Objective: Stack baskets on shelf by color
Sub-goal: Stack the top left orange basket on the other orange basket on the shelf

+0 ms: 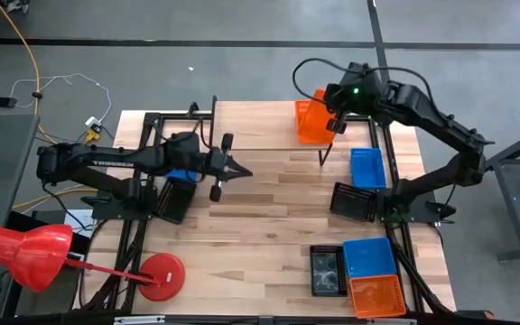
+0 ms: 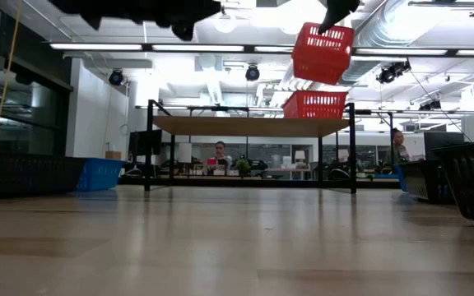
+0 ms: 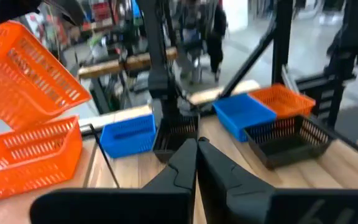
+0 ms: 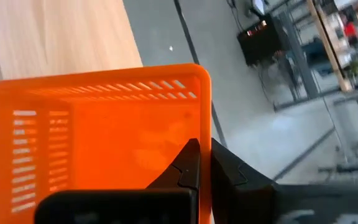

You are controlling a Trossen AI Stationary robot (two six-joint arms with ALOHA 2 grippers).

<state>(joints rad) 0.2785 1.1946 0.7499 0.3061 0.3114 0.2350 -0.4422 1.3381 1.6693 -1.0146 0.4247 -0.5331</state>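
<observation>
Holding orange basket [image 1: 311, 122] | right end effector [image 1: 331, 124] | above shelf [image 2: 253, 126]

- Table [image 1: 269, 194], light wood: blue basket [image 1: 367, 167]; black basket [image 1: 354, 201]; black basket [image 1: 327, 269], blue basket [image 1: 369, 256], orange basket [image 1: 376, 296] grouped at one corner; black basket [image 1: 176, 199]; red lamp base [image 1: 162, 276]
- Shelf [image 2: 249, 126]: one orange basket [image 2: 314, 104]

We see bare table [image 1: 269, 208] across the frame's middle, open for passing. The shelf [image 1: 269, 137] spans the upper centre. Baskets crowd the right edge [image 1: 368, 167] and lower right [image 1: 368, 257].
</observation>
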